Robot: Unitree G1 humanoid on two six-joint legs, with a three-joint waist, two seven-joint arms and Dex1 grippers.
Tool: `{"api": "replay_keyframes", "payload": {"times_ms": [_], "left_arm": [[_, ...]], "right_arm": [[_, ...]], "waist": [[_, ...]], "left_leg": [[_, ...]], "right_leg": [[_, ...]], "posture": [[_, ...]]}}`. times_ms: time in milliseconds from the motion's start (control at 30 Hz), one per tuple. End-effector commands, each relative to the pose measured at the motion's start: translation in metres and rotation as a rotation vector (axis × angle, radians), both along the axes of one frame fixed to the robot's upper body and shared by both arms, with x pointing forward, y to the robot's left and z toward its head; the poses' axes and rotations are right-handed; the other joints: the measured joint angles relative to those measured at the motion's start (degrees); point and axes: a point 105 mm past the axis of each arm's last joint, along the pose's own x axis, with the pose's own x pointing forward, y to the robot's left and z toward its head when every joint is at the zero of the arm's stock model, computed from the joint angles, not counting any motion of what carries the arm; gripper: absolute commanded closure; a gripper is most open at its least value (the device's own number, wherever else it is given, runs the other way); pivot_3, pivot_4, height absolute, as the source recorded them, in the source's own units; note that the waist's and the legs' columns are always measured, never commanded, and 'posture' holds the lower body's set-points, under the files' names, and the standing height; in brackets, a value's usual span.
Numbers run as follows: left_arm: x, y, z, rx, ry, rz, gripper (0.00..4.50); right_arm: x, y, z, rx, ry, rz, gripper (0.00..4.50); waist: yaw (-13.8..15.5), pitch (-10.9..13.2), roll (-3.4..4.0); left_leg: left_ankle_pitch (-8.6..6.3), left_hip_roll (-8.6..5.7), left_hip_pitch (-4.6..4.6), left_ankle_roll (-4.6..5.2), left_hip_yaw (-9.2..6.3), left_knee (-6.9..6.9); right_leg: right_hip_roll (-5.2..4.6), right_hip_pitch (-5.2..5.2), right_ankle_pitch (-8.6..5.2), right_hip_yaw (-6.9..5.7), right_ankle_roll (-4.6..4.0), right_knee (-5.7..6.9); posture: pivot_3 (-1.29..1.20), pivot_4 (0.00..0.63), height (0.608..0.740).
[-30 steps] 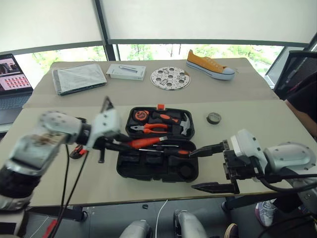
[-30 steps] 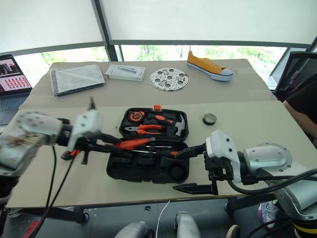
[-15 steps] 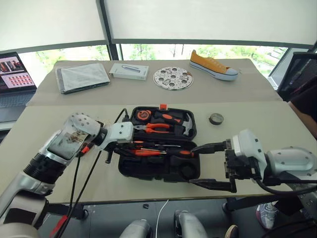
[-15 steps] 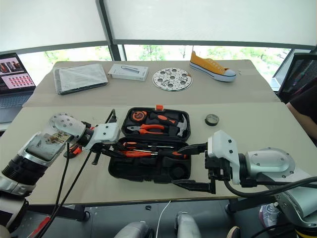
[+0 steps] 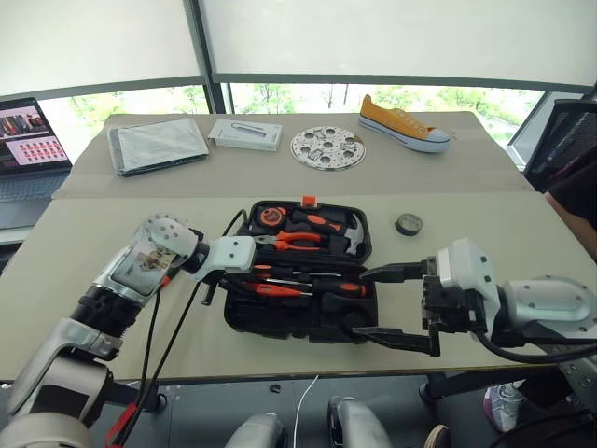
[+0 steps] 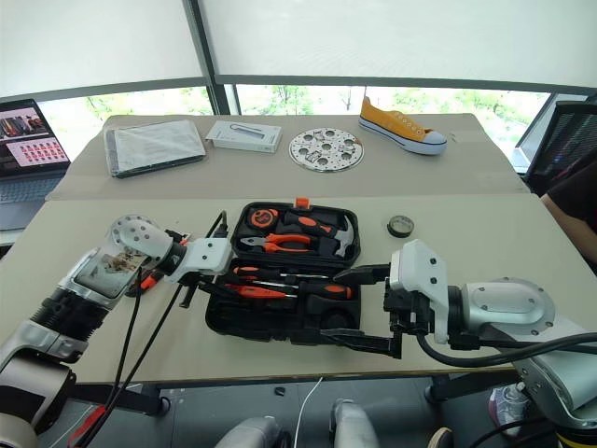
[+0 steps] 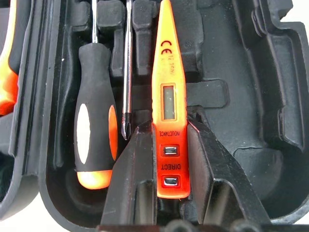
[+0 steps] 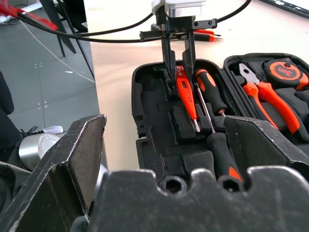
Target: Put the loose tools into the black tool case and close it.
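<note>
The black tool case lies open in the middle of the near table. My left gripper reaches into its front half, shut on the slim orange tester pen, which lies along a recess. Beside the pen sit two black-and-orange screwdrivers. The small dark tape roll rests on the table to the right of the case. An orange-and-black tool lies half hidden behind my left arm. My right gripper hovers wide open at the case's right front corner, holding nothing.
Orange pliers, a hammer and a tape measure fill the case's rear half. On the far table lie a grey pouch, a white box, a perforated disc and a yellow shoe; a laptop stands off the table to the left.
My left gripper has come down and forward with the tester pen, from above the case's left edge into its front half. The right gripper has stayed put, open.
</note>
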Motion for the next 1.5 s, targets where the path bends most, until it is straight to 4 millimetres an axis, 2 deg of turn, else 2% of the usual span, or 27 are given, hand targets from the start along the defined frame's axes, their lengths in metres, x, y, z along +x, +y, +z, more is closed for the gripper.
{"api": "replay_keyframes", "payload": {"times_ms": [33,233,600,1033,1067,1100,1167,1200,1367,1500], "left_arm": [[0.002,0.008,0.0,0.051,-0.003,0.009,4.06],[0.002,0.015,0.008,0.053,0.004,0.034,4.06],[-0.001,0.006,0.028,-0.001,0.019,0.065,4.06],[-0.005,0.002,0.017,0.014,0.024,0.041,4.06],[-0.004,0.001,0.018,0.007,0.028,0.043,3.06],[-0.004,0.0,0.02,0.002,0.028,0.047,2.91],[-0.002,-0.001,0.023,-0.005,0.022,0.051,1.97],[-0.002,-0.001,0.026,-0.01,0.019,0.054,1.84],[-0.002,0.0,0.045,-0.078,0.026,0.078,0.09],[-0.001,0.002,0.053,-0.16,0.041,0.115,0.03]], "right_arm": [[-0.004,0.004,0.009,0.006,-0.041,0.018,0.0],[-0.002,0.006,0.008,0.009,-0.044,0.018,0.0],[-0.001,0.01,0.008,0.018,-0.043,0.025,0.0],[-0.002,0.011,0.008,0.023,-0.04,0.022,0.0],[-0.002,0.011,0.008,0.023,-0.04,0.021,0.0],[-0.002,0.011,0.008,0.023,-0.039,0.02,0.0],[-0.002,0.011,0.007,0.023,-0.038,0.02,0.0],[-0.003,0.011,0.007,0.024,-0.037,0.02,0.0],[-0.003,0.011,0.007,0.028,-0.033,0.019,0.0],[-0.002,0.011,0.006,0.031,-0.031,0.017,0.0]], "waist": [[-0.02,0.0,0.0],[-0.19,0.0,0.0],[-0.13,0.0,0.0],[-0.09,0.0,0.0],[-0.09,0.0,0.0],[-0.09,0.0,0.0],[-0.09,0.0,0.0],[-0.09,0.0,0.0],[-0.1,0.0,0.0],[-0.12,0.0,0.0]], "left_leg": [[0.0,0.01,0.0,0.0,0.0,0.01],[0.0,0.02,0.0,0.0,0.0,0.01],[-0.01,0.01,-0.02,0.03,0.0,0.01],[-0.01,0.0,-0.02,0.03,0.0,0.01],[-0.01,0.0,-0.02,0.03,0.0,0.01],[-0.01,0.01,-0.02,0.03,0.0,0.01],[-0.01,0.0,-0.02,0.03,0.0,0.01],[-0.01,0.0,-0.02,0.03,0.0,0.01],[-0.01,0.01,-0.02,0.03,0.0,0.01],[-0.01,0.01,-0.02,0.03,0.0,0.01]], "right_leg": [[0.0,0.0,0.0,0.0,0.0,0.0],[0.03,-0.01,0.0,-0.01,0.0,0.0],[0.03,-0.02,0.0,-0.02,0.0,-0.01],[0.02,-0.02,0.0,-0.03,0.0,-0.01],[0.02,-0.02,0.0,-0.03,0.0,-0.01],[0.03,-0.02,0.0,-0.03,0.0,-0.01],[0.02,-0.02,0.0,-0.02,0.0,-0.01],[0.03,-0.02,0.0,-0.02,0.0,-0.01],[0.03,-0.02,0.0,-0.03,0.0,-0.01],[0.04,-0.03,0.0,-0.04,0.0,0.0]], "posture": [[0.0,0.15,0.737],[0.0,0.15,0.737],[0.0,0.15,0.737],[0.0,0.15,0.737],[0.0,0.15,0.737],[0.0,0.15,0.737],[0.0,0.15,0.737],[0.0,0.15,0.737],[0.0,0.15,0.737],[0.0,0.15,0.737]]}}
